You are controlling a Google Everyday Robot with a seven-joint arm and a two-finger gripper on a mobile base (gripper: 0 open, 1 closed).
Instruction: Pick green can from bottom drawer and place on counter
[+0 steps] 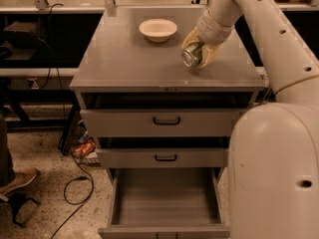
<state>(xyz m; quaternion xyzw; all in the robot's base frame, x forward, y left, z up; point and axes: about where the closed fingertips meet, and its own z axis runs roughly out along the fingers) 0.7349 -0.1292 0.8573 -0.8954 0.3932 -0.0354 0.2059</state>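
Note:
My gripper (197, 54) is over the right part of the counter (124, 59) and is opening around the green can (191, 55). The can is tilted, its shiny silver end facing the camera, and it is low over the counter top; I cannot tell whether it touches. The pale fingers (208, 54) wrap around its sides and hide most of the green body. The bottom drawer (164, 218) is pulled open below, and its plain grey floor has nothing on it.
A white bowl (158, 29) sits on the counter at the back, left of the gripper. Two upper drawers with black handles (166, 120) are slightly open. My white arm and base (274, 163) fill the right side. Cables and a person's foot (17, 180) lie on the floor at left.

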